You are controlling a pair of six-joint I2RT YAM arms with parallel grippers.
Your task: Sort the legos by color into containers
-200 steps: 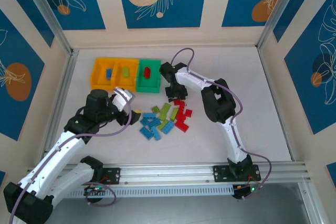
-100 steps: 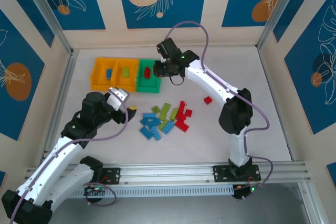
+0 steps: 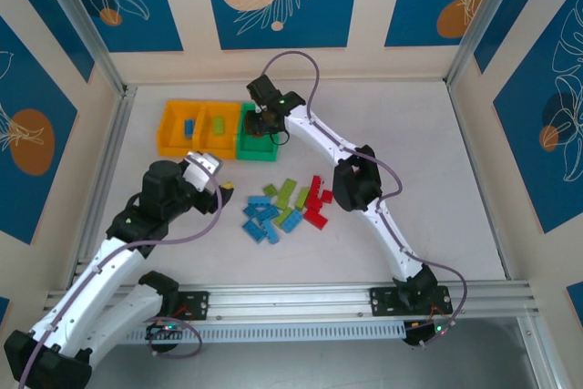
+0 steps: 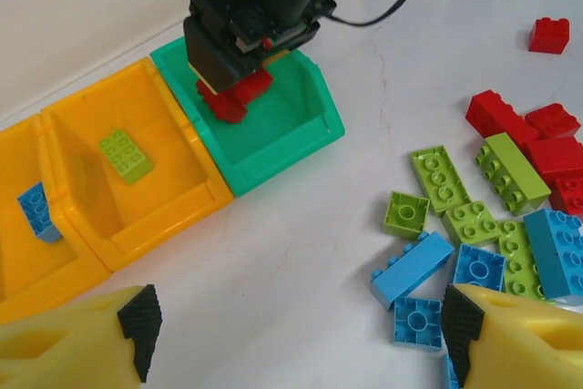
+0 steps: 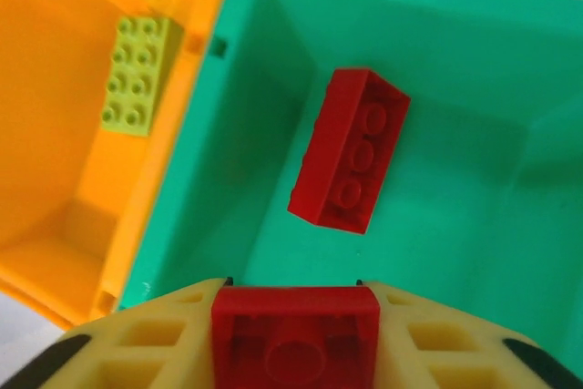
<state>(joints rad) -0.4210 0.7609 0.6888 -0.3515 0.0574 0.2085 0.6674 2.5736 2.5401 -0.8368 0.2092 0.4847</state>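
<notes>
The left orange bin (image 3: 162, 130) is holding a blue brick (image 3: 189, 127), and the middle orange bin (image 3: 220, 107) is holding a lime brick (image 4: 126, 154). At 6 o'clock of that middle bin, the left gripper (image 4: 301, 330) is hovering over the table (image 3: 437, 179), its fingers spread wide around nothing. The right gripper (image 3: 261, 122) is hanging over the green bin (image 4: 273, 157), pinching a red brick (image 5: 296, 325) above a second red brick (image 5: 351, 159) lying inside. The loose legos (image 3: 284, 207) are lying piled at 5 o'clock of the green bin.

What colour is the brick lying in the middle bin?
Lime green; the brick shows best in the right wrist view.
</notes>
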